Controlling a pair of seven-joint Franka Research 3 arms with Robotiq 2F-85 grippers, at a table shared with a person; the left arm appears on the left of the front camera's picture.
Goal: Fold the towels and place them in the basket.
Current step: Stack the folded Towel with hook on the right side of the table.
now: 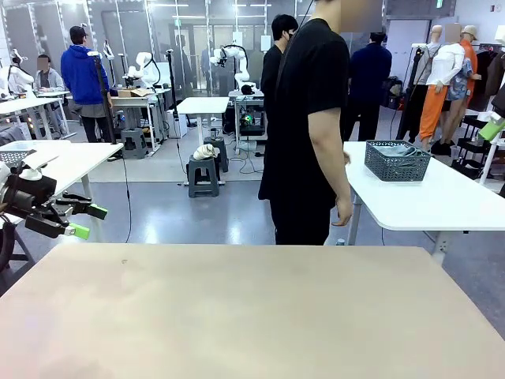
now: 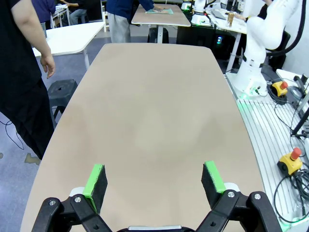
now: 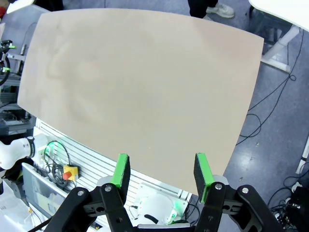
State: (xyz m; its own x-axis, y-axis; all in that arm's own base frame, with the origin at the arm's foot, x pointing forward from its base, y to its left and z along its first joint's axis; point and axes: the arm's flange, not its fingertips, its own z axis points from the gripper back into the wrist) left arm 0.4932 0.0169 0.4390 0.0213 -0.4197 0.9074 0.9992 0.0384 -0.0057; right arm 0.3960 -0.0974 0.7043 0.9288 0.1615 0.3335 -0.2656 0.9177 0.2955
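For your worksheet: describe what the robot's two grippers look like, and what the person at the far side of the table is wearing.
Both the left gripper and the right gripper have black linkage arms with round pivot bolts, ending in flat bright green pads. The left gripper sits on a white and black wrist. The person wears a black short-sleeved top and black trousers.

You have one beige table (image 1: pixel 252 316) before you, with one person in black (image 1: pixel 312 126) standing at its far edge. One dark grey basket (image 1: pixel 397 161) sits on one white table (image 1: pixel 442 197), beyond the beige table's far right corner.
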